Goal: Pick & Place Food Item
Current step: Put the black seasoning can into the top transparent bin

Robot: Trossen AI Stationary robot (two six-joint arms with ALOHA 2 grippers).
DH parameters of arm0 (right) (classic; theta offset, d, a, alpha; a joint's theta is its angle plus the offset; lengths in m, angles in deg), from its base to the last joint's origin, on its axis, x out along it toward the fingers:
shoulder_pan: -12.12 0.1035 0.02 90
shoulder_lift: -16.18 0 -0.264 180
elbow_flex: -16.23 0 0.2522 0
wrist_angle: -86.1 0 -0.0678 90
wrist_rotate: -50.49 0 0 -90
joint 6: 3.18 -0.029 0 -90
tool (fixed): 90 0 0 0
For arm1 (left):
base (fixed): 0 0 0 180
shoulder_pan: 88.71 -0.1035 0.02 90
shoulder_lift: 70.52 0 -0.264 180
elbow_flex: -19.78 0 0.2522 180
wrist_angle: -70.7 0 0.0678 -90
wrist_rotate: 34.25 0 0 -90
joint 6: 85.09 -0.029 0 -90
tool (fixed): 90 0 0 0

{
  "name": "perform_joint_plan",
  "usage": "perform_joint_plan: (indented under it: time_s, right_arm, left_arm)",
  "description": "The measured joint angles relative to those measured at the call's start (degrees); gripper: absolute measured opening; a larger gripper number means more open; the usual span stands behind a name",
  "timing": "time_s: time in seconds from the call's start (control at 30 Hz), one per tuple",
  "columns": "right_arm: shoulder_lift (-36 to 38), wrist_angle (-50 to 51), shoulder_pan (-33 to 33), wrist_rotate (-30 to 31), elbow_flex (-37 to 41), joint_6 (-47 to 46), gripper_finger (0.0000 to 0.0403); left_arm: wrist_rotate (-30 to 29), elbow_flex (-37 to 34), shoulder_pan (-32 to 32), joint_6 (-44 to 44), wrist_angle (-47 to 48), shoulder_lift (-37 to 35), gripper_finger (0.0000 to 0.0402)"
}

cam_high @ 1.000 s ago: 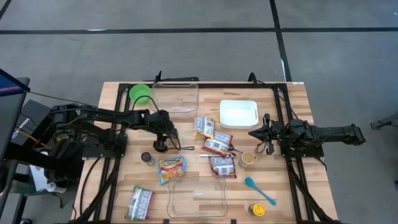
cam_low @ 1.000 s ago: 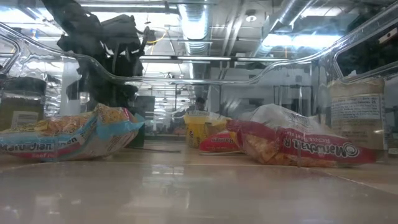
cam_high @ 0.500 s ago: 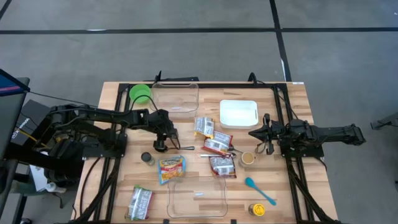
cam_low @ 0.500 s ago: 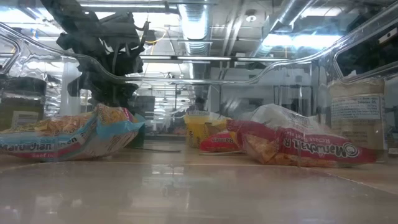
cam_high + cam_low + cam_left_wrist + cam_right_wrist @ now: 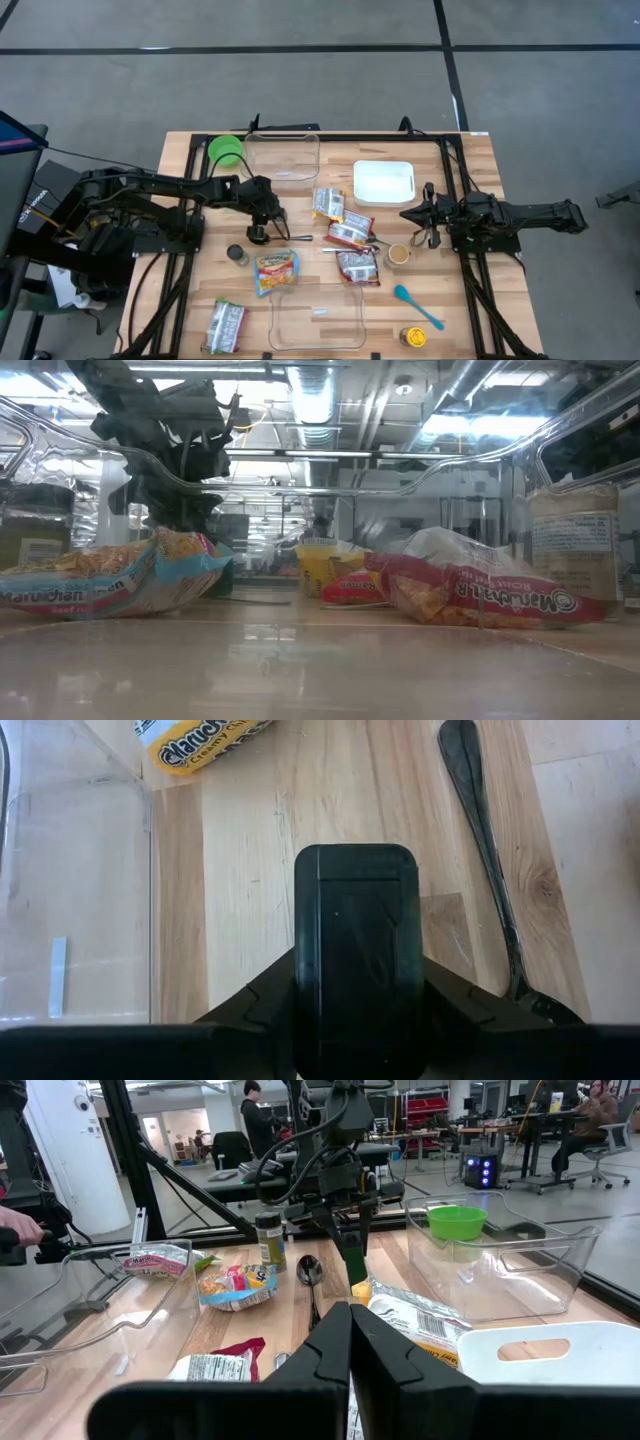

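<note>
Several food packets lie flat on the wooden table: a yellow-and-blue noodle packet (image 5: 276, 270) (image 5: 110, 575), red ones (image 5: 350, 232) (image 5: 357, 266) (image 5: 480, 595), another packet (image 5: 328, 203) and a green-pink one (image 5: 227, 325). My left gripper (image 5: 257, 233) (image 5: 355, 855) is closed on a dark object. It points down over bare wood beside a dark metal spoon (image 5: 485, 840) (image 5: 290, 238); it also shows in the right wrist view (image 5: 355, 1275). My right gripper (image 5: 408, 213) (image 5: 350, 1320) is shut and empty, held level at the table's right side.
One clear bin (image 5: 282, 155) stands at the far side and another (image 5: 318, 320) at the near edge. Also on the table are a white tray (image 5: 383, 182), a green bowl (image 5: 226, 150), a small jar (image 5: 237, 254), a cup (image 5: 399, 254), a turquoise spoon (image 5: 417, 306) and a yellow-lidded jar (image 5: 413, 336).
</note>
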State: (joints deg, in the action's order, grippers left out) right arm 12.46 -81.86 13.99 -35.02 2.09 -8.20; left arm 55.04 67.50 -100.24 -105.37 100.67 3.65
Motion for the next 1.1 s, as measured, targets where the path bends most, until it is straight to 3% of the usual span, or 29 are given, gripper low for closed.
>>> perform_joint_plan:
  time_s: [0.93, 1.1]
  right_arm:
    - [0.0, 0.0, 0.01, 0.0, 0.01, 0.0, 0.0]
    - [0.0, 0.0, 0.01, 0.0, 0.0, 0.0, 0.0]
  left_arm:
    - [-0.17, 0.0, 0.0, 1.73, -5.19, 0.0, 0.013]
    - [-0.13, 0.0, 0.28, 1.75, -6.26, -3.41, 0.012]
